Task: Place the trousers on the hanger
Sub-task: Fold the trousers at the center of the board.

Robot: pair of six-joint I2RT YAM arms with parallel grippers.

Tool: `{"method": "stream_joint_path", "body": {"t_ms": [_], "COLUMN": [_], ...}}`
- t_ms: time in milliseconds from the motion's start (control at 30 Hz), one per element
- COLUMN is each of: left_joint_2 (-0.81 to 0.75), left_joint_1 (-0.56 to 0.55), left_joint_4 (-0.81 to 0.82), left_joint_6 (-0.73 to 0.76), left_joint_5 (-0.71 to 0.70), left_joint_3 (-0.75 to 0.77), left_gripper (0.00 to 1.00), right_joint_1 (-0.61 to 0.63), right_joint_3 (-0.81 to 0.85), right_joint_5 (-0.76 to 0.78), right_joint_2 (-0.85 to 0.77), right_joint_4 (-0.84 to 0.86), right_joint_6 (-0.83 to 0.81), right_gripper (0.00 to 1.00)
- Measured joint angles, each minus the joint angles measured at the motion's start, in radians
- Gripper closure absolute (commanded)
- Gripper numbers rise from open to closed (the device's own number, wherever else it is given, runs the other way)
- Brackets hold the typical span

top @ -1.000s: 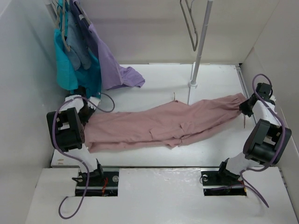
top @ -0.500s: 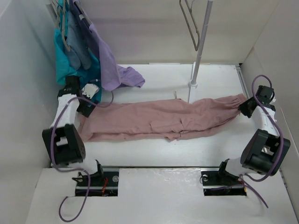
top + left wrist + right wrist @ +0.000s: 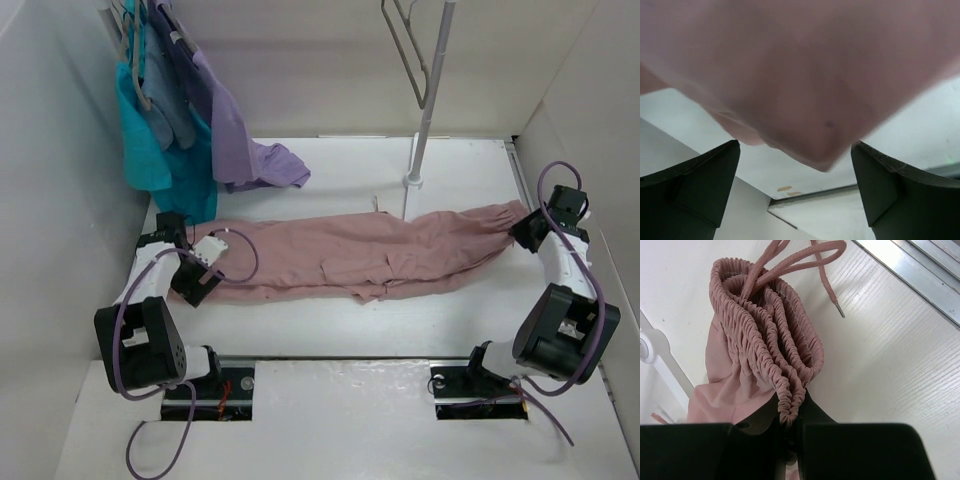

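The dusty-pink trousers [image 3: 360,255] lie stretched across the table, leg ends at the left and waist at the right. My left gripper [image 3: 203,272] stands open at the leg ends. In the left wrist view its fingers [image 3: 690,185] are wide apart, with blurred pink cloth [image 3: 805,80] close above them and nothing pinched. My right gripper [image 3: 527,232] is shut on the bunched elastic waistband [image 3: 790,390], and the drawstring [image 3: 825,270] trails beyond it. The bare grey hanger [image 3: 405,50] hangs at the top, beside the stand's pole.
Teal [image 3: 145,150], blue-grey [image 3: 172,110] and lavender [image 3: 245,150] garments hang at the back left, the lavender one trailing onto the table. The stand's pole [image 3: 428,100] rises from a round foot [image 3: 413,181] just behind the trousers. White walls enclose the table on three sides.
My left gripper has opened and let go of the leg ends, then swung from near the hung clothes toward the front. The trousers lie straighter. The right gripper has kept its hold.
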Motion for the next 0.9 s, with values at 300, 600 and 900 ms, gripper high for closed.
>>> {"method": "stream_joint_path", "body": {"t_ms": [300, 600, 900], "left_joint_2": [0.015, -0.112, -0.222], "left_joint_1": [-0.002, 0.031, -0.032], "left_joint_4": [0.122, 0.115, 0.041], "left_joint_6": [-0.088, 0.021, 0.191], "left_joint_5": [-0.037, -0.179, -0.241], "left_joint_3": [0.026, 0.104, -0.093], "left_gripper": [1.0, 1.0, 0.47], "right_joint_1": [0.0, 0.0, 0.0], "right_joint_3": [0.0, 0.021, 0.029], "right_joint_5": [0.001, 0.01, 0.011], "right_joint_2": [0.0, 0.008, 0.029], "right_joint_4": [0.002, -0.031, -0.036], "right_joint_6": [0.0, 0.0, 0.008], "right_gripper": [1.0, 1.0, 1.0]}}
